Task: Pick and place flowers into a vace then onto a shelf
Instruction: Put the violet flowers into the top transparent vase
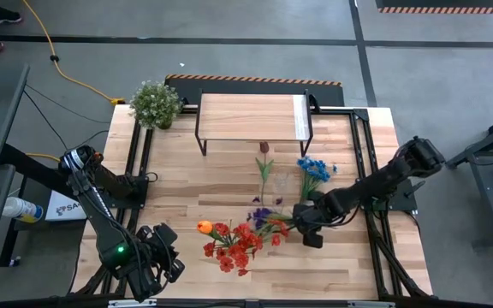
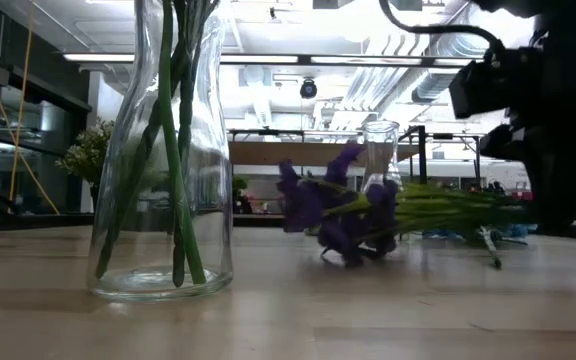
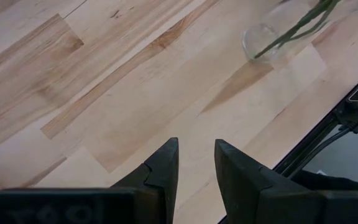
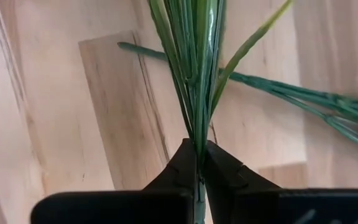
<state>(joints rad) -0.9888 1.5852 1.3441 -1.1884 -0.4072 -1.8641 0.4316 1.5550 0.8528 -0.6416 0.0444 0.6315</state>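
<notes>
Purple flowers (image 1: 260, 214) lie on the table, blooms toward the left, their green stems (image 4: 194, 74) running into my right gripper (image 1: 303, 226), which is shut on them. In the low view the purple blooms (image 2: 336, 208) rest low on the tabletop. A glass vase (image 2: 163, 150) near the table's near edge holds red flowers (image 1: 234, 244) and an orange bloom (image 1: 204, 227). A second glass vase (image 2: 380, 150) stands mid-table beside a maroon flower (image 1: 264, 148). Blue flowers (image 1: 315, 167) lie flat. The shelf (image 1: 251, 115) stands at the far side. My left gripper (image 3: 196, 162) is open above bare wood near the near-left corner. My right gripper pinches the bundle of purple-flower stems (image 4: 197, 144) between its two fingers, several stems together, near their cut ends. The arm comes in from the table's right, the fingers pointing nearly straight down across the stems. The blooms (image 2: 348, 250) appear to rest on the table.
A bushy potted plant (image 1: 155, 103) sits at the far-left corner beside the shelf. The blue flowers' stems (image 4: 303, 93) lie crosswise just beyond my right gripper. Black frame rails (image 1: 135, 162) run along the table's left and right edges. Bare wood lies in front of my left gripper.
</notes>
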